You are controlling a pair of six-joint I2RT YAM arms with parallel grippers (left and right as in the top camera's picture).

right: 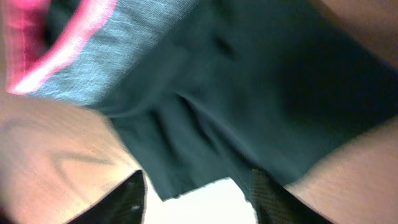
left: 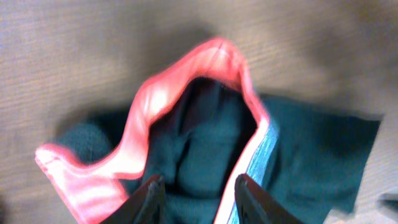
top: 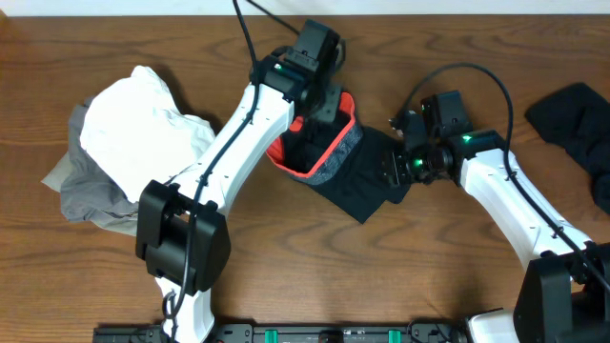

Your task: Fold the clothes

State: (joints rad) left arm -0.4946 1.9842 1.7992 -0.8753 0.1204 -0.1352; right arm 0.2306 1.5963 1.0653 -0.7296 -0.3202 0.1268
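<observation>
The trousers (top: 335,171) lie bunched mid table (top: 286,276), between the 2 arms. The waistband (top: 343,143) stands up like a little bag, grey outside & red inside. The L claw (left: 199,186) hangs right over that open top. It is part open, w/ nothing pinched. The R claw (right: 198,180) is at the black side of the trousers, about half open. The cloth edge sits below its fingers and isn't squeezed. A white pile (top: 133,133) lies far L, and a black cloth (top: 577,119) far R.

The trousers look soft, light & stretchy. They'll prob flop & sag when lifted, so 1 pinch won't keep them flat. The best spot to grab is likely the thick waistband, 1 claw at each end, since it looks firmer than the thin legs. The cloth may slip, so a deep grip seems wise.
</observation>
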